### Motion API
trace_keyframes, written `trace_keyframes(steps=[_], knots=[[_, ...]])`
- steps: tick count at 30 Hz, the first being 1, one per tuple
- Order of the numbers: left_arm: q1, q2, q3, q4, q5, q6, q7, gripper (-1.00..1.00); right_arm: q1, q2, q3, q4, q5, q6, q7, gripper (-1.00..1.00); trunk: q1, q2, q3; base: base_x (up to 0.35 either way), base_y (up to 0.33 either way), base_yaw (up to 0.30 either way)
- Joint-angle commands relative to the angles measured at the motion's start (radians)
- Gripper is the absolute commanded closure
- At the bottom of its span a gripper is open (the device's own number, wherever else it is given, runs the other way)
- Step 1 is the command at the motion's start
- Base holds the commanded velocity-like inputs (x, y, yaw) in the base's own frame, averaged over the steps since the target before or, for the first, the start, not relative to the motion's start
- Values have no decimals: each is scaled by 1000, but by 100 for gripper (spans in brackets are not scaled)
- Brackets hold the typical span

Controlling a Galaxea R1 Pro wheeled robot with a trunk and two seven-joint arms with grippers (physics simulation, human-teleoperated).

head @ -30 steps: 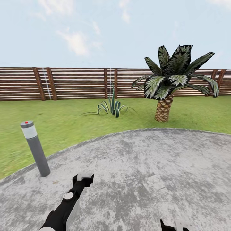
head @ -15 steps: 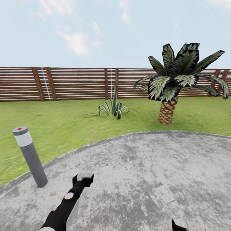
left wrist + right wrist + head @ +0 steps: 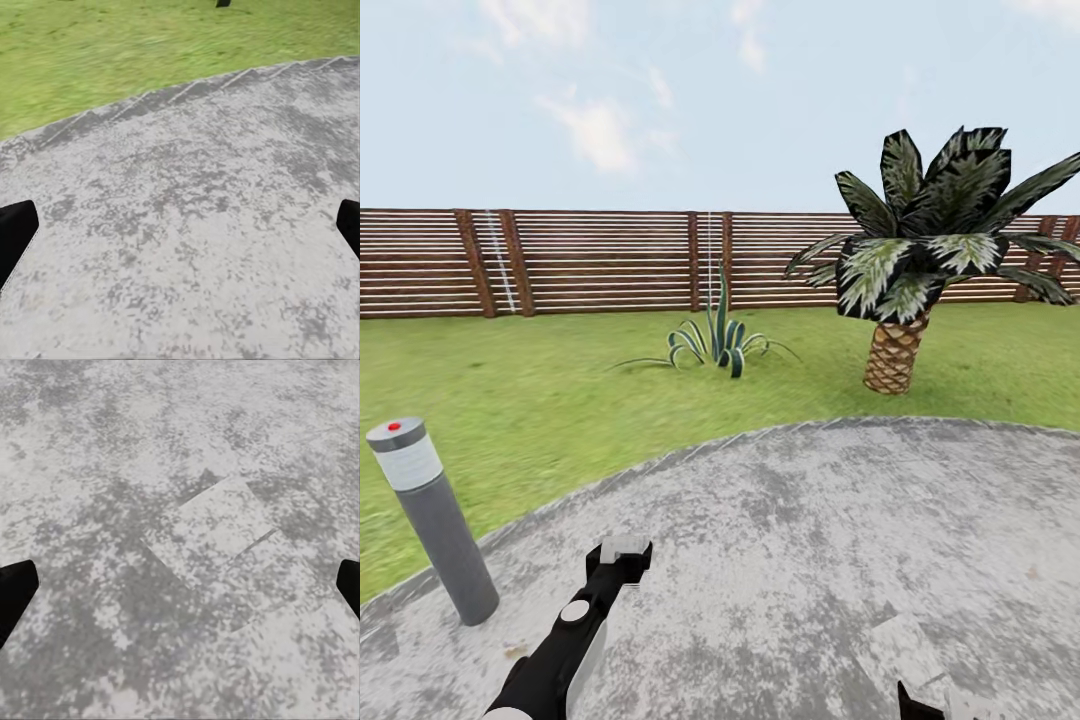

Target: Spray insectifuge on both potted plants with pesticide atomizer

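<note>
At the lower left of the head view a grey bollard light [image 3: 430,520] with a red dot on its cap stands at the patio's [image 3: 810,540] edge, where paving meets lawn [image 3: 540,400]. Just right of it, at bottom centre-left, the left hand [image 3: 624,551] reaches out low over the paving; its wrist view shows the two fingertips [image 3: 15,240] wide apart at the frame's sides with nothing between them. In the middle distance, centre frame, a spiky dark-green plant [image 3: 718,342] grows on the grass before the slatted fence [image 3: 600,262], possibly one of the potted plants, though no pot can be made out. Right of it stands a palm [image 3: 920,260]. At the bottom right corner the right hand [image 3: 945,703] barely enters the frame; its wrist view likewise shows it spread open and empty above a pale slab [image 3: 225,521].

The pesticide atomizer is nowhere to be found here, so the step is probably searching: scan the ground slowly and keep both hands tucked low.
</note>
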Motion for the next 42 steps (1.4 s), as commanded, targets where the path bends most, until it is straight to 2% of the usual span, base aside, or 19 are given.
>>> trace_keyframes(steps=[1,15,19,23,42], knots=[[-1,-1,2,1,-5,-3,0,-100,0,0,-1,0,0,-3,1,-100,0,0,-1,336,120,0],[-1,-1,2,0,-5,-4,0,-100,0,0,-3,-3,-2,-4,-1,-100,0,0,-1,336,120,0],[-1,-1,2,0,-5,-4,0,-100,0,3,-7,-77,-1,-6,-10,-100,0,0,-1,336,120,0],[-1,-1,2,0,-5,-3,0,-100,0,1,-11,-104,-5,-5,-11,-100,0,0,-1,336,120,0],[-1,-1,2,0,-5,-3,0,-100,0,0,-10,-110,-10,-4,-4,-100,0,0,-1,337,55,0]])
